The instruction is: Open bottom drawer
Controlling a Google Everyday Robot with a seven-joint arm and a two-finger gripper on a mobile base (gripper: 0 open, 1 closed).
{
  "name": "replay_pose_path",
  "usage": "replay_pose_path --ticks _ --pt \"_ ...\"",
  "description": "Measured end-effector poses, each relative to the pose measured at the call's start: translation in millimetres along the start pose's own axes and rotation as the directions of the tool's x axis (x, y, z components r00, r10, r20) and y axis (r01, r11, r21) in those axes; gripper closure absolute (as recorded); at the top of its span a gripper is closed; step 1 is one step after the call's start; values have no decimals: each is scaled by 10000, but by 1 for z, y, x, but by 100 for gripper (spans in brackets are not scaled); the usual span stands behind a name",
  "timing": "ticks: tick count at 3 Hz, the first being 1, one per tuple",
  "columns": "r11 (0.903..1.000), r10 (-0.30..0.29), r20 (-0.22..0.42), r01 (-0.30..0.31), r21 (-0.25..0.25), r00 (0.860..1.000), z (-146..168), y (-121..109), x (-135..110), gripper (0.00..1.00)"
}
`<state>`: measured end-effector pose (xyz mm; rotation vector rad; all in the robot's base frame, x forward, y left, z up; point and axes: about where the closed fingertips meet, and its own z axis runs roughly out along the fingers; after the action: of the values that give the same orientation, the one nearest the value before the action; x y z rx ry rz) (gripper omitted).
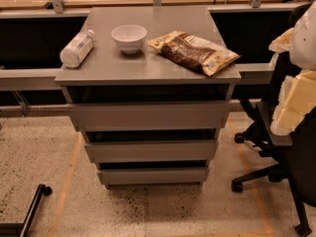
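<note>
Cabinet top (148, 68), left: we note a bottle (76, 49) lying on its side, then a white bowl (129, 37), then a snack bag (193, 52). The bottom drawer (153, 175) sits lowest of three, just above the floor. Far right: the gripper (294, 100) is above an office chair (256, 173), well apart from the drawer. It is spread open.

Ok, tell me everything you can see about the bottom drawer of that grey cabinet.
The bottom drawer is the lowest and narrowest of three, a plain flat matte grey front with no handle. It looks shut, level, just above the speckled floor, with a dark gap between it and the middle drawer above. Nothing touches its front; the gripper hangs at the right edge of the view, well clear of it.
</note>
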<state>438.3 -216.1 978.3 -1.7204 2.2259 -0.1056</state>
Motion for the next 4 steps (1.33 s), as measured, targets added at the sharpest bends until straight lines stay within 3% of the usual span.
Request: replay_pose_path --ticks 1,2,3,4 --pt "10000 24 55 -24 18 10000 2 0 0 0" --pt "9995 270 614 -280 155 9977 21 0 5 0" --pt "9966 744 1362 -785 252 9879 60 -2 17 0" --pt "9942 777 1543 -881 617 9850 60 -10 14 0"
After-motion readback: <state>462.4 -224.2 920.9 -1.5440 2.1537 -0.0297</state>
